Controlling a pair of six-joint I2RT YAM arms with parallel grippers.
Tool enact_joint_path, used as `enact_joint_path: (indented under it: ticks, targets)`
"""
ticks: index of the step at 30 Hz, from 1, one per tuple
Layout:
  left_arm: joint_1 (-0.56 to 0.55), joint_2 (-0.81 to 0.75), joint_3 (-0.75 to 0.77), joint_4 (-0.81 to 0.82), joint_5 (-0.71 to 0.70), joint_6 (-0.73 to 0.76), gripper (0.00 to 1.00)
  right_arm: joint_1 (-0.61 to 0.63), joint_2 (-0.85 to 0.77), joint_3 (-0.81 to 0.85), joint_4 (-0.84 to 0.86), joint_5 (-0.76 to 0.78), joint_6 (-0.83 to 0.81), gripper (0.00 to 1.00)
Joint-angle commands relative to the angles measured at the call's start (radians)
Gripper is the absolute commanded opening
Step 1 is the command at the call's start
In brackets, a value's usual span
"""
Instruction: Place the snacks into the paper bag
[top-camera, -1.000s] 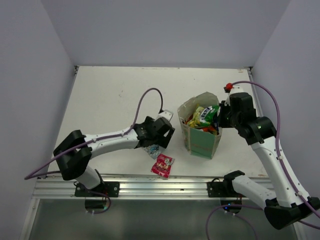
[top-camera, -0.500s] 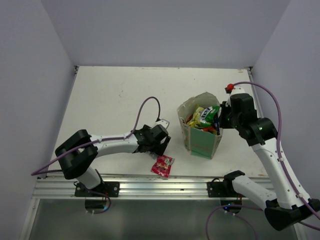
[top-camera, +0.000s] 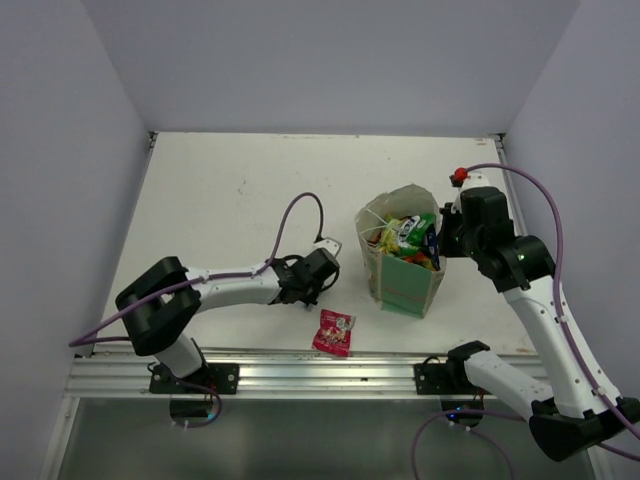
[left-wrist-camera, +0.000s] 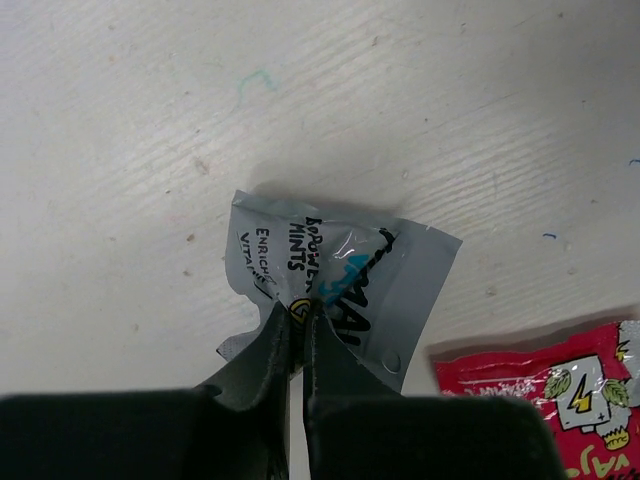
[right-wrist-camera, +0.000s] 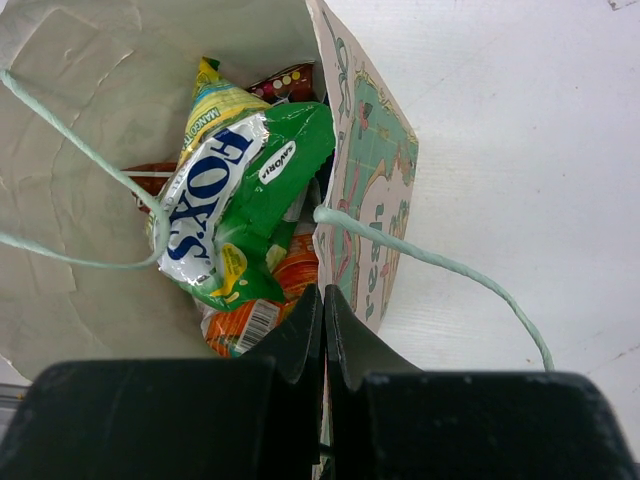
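The silvery packet (left-wrist-camera: 400, 285), centre of the left wrist view, is judged light, limp, slippery foil. The left fingers (left-wrist-camera: 262, 360) pinch its near sealed edge. The right fingers (right-wrist-camera: 345, 345) clamp the paper bag (right-wrist-camera: 365, 200) rim.

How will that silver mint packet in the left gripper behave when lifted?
The silvery mint packet looks thin and crinkled, so it will probably droop, hanging from the near side pinched by the left gripper. It seems flat and light, unlikely to strain the grip. Its glossy film may slip, since only an edge is held.
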Motion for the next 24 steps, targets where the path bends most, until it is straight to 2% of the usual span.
enact_joint_path:
  ticks: [1, 5, 9, 16, 21, 24]
  targets:
    - [0.0, -0.083, 0.098, -0.088, -0.11, -0.014, 0.0, 0.002, -0.013, 0.027, -0.015, 0.009, 0.01, 0.0]
    - [-0.011, -0.305, 0.253, -0.092, -0.195, 0.036, 0.0, 0.004, -0.019, 0.028, -0.019, 0.021, 0.007, 0.0]
    - [-0.025, -0.342, 0.439, -0.006, -0.191, 0.113, 0.0, 0.002, -0.017, 0.027, -0.018, 0.021, 0.01, 0.0]
    - [-0.027, -0.137, 0.618, 0.137, 0.126, 0.159, 0.0, 0.004, -0.014, 0.025, -0.01, 0.015, 0.023, 0.0]
    - [-0.036, 0.017, 0.656, 0.201, 0.24, 0.165, 0.0, 0.004, -0.024, 0.03, -0.018, 0.029, 0.023, 0.0]
    - [-0.045, 0.08, 0.692, 0.166, 0.276, 0.177, 0.0, 0.004, -0.024, 0.031, -0.024, 0.034, 0.028, 0.0]
